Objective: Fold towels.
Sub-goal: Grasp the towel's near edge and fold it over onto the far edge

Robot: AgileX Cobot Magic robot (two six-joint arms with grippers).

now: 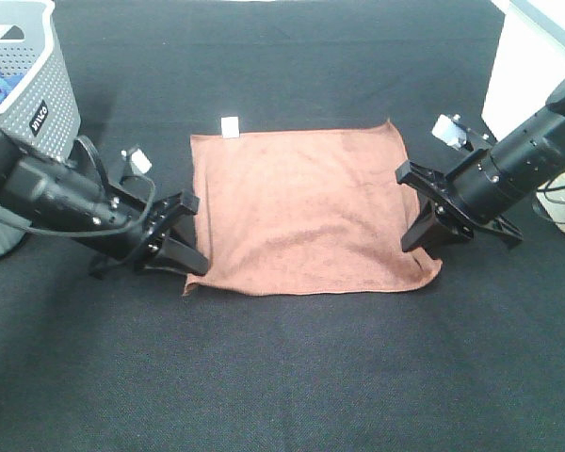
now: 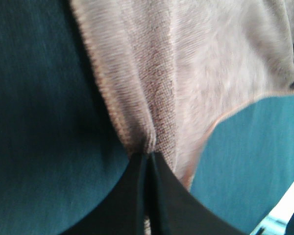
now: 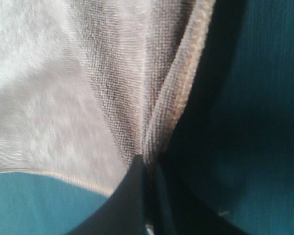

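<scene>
A brown towel (image 1: 306, 209) lies spread flat on the black table, with a white tag (image 1: 231, 126) at its far left corner. My left gripper (image 1: 190, 261) is shut on the towel's near left edge; the left wrist view shows the cloth (image 2: 186, 83) pinched between the closed fingers (image 2: 137, 200). My right gripper (image 1: 422, 240) is shut on the towel's near right edge; the right wrist view shows the hemmed edge (image 3: 181, 103) bunched into the closed fingers (image 3: 130, 200).
A grey perforated basket (image 1: 28, 104) with blue cloth inside stands at the far left, behind the left arm. A white box (image 1: 532, 66) stands at the far right. The black tabletop (image 1: 292, 377) stretches in front of the towel.
</scene>
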